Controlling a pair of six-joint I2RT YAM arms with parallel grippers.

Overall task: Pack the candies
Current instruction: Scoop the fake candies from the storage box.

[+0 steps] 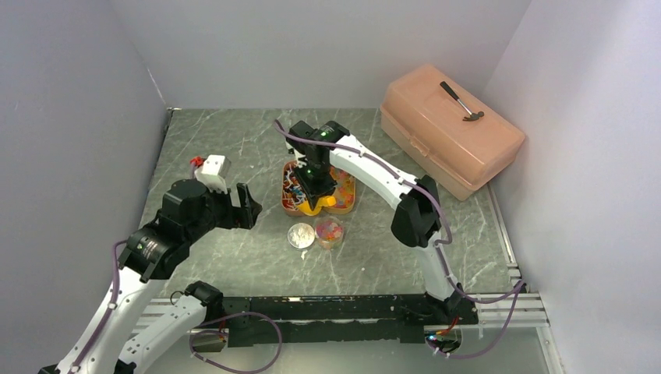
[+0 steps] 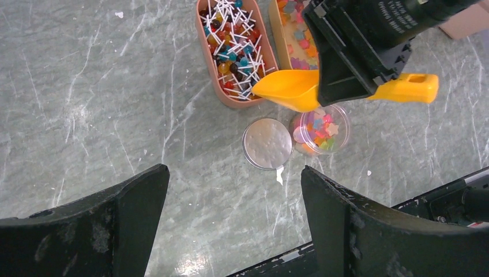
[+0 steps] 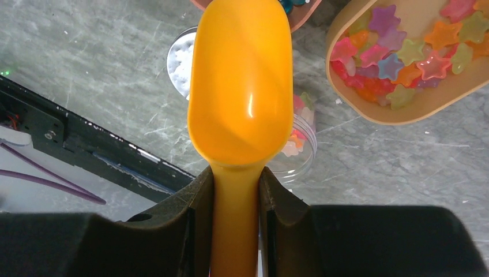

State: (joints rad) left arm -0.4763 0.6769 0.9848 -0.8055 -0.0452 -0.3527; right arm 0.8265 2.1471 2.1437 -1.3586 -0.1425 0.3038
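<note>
Star-shaped gummy candies [image 3: 403, 55] in pink, orange and yellow fill a tan tray [image 2: 275, 23]. Red and blue candies on white sticks [image 2: 233, 46] fill the tray beside it. A small clear jar [image 2: 320, 130] [image 1: 329, 232] in front of the trays holds some gummies. My right gripper [image 3: 235, 208] [image 1: 319, 195] is shut on the handle of an orange scoop [image 3: 241, 81], and the scoop's bowl [image 2: 288, 89] hangs over the front edge of the tray of candies on sticks. No candy shows on the scoop's visible face. Off to the left, above bare table, my left gripper [image 2: 233, 225] [image 1: 242, 206] is open and holds nothing.
A round silver tin with something white in it stands just left of the jar. A peach toolbox [image 1: 452, 128] with a hammer [image 1: 461, 101] on top stands at the back right. A small white and red device [image 1: 210, 171] sits on my left arm. The black base rail [image 1: 343, 308] runs along the near edge.
</note>
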